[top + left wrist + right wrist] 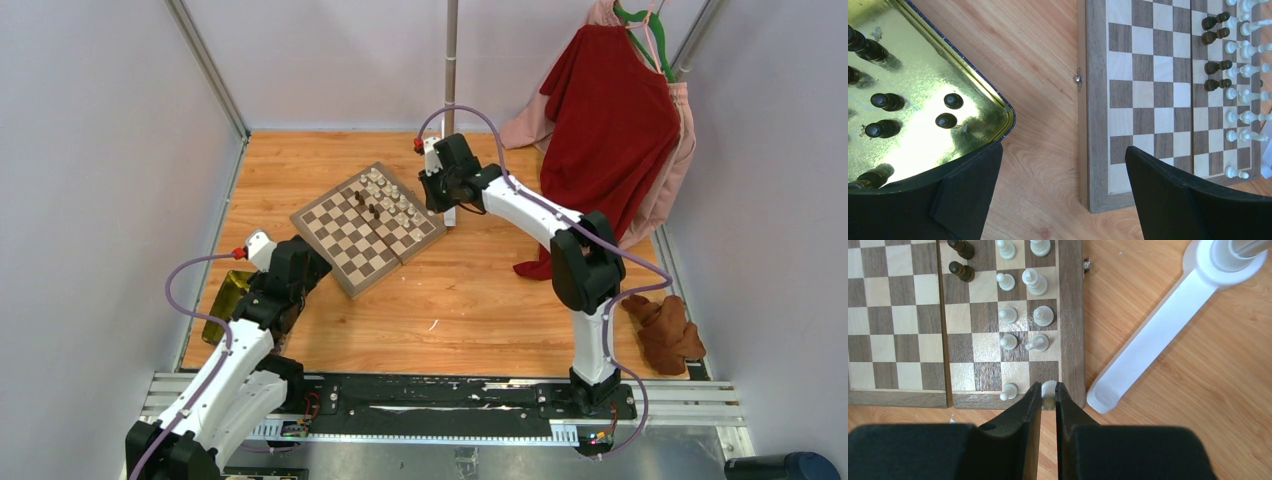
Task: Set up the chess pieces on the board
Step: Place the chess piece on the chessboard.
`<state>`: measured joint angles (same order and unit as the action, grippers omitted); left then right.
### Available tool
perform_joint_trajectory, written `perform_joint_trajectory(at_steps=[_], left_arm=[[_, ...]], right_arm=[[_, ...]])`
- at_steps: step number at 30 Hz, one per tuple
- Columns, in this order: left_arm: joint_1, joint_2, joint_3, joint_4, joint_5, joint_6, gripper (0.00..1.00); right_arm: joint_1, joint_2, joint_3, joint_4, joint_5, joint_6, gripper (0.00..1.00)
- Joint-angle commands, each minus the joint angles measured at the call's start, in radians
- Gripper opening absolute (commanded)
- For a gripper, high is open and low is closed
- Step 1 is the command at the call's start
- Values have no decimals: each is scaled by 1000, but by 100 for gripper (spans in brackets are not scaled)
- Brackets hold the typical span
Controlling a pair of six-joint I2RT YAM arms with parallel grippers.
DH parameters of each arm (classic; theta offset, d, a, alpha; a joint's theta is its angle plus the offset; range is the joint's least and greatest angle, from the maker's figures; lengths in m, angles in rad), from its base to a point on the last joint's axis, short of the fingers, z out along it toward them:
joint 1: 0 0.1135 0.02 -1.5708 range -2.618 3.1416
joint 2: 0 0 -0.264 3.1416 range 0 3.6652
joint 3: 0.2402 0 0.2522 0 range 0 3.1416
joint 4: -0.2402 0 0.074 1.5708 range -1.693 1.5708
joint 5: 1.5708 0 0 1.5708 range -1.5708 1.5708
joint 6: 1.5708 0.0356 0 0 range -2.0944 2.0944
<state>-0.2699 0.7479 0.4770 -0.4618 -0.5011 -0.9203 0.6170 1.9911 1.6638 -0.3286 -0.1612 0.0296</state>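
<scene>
Chess pieces, turned cream and dark-brown figures — whites nearly ranked on checkered wooden board, darks mostly in yellow tray — right gripper pinching one white piece, left gripper wide, empty.

The light wooden table is carrying the checkered chessboard, which is lying at an angle toward the far middle. A shiny yellow tray is sitting at the table's left edge, near the board's corner but apart from it. A white stand foot is resting just beside the board's right rim, and a crumpled brown cloth is lying at the right edge, well apart from the board.
</scene>
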Motion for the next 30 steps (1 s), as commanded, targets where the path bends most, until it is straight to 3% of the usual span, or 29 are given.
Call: perform_joint_trajectory(at_steps=[1, 30], left_arm=[[6, 9, 28, -16, -22, -13, 100], [6, 29, 7, -4, -14, -27, 100]], right_arm=[[-8, 50, 35, -7, -42, 12, 6], [-8, 128, 12, 27, -69, 32, 10]])
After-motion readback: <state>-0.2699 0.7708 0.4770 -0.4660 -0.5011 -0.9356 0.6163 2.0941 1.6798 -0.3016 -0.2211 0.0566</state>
